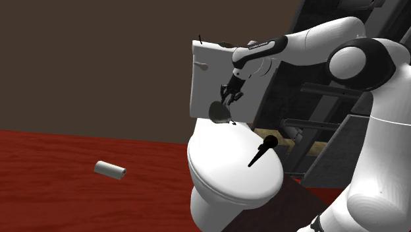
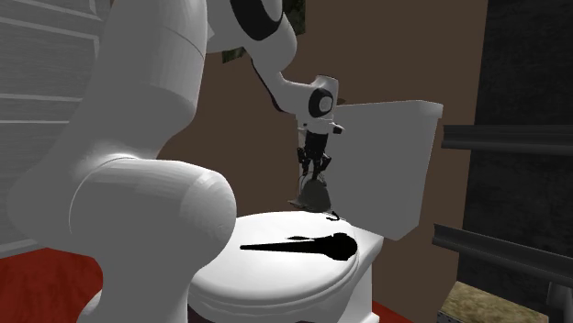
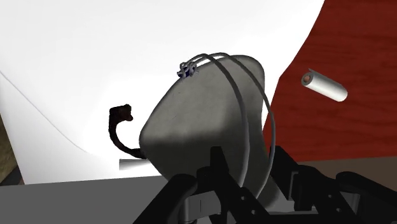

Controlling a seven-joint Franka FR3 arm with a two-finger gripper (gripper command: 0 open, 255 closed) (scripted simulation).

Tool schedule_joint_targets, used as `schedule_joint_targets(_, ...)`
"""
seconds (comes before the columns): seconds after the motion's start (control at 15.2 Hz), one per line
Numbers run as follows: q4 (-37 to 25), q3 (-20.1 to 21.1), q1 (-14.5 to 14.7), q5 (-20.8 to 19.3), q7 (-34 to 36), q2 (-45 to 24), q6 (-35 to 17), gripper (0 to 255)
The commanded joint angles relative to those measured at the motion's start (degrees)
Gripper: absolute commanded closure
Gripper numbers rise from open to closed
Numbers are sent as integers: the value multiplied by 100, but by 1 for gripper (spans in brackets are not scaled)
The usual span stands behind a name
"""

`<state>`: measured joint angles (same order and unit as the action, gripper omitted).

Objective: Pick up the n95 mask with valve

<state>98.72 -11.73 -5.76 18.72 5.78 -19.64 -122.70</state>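
The grey cup-shaped mask (image 3: 203,127) with thin straps over it is clasped at its edge by my black gripper (image 3: 248,177). In the shoulder view the mask (image 1: 218,112) hangs under the gripper (image 1: 227,99), just above the back of the white toilet lid (image 1: 224,168) and in front of the tank (image 1: 205,82). The second exterior view shows the mask (image 2: 315,193) below the gripper (image 2: 314,170), close over the lid (image 2: 275,280).
A long black brush-like object (image 1: 262,149) lies on the lid toward the stand. A small black curved piece (image 3: 121,124) lies on the lid beside the mask. A white roll (image 1: 110,170) rests on the red floor. Dark shelving (image 1: 329,112) stands behind the toilet.
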Motion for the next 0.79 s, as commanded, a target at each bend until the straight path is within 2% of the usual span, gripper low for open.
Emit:
schedule_joint_targets(0.0,-61,-13,5,-36,42,69,124,255)
schedule_joint_targets(0.73,-608,-59,3,-184,252,282,856,255)
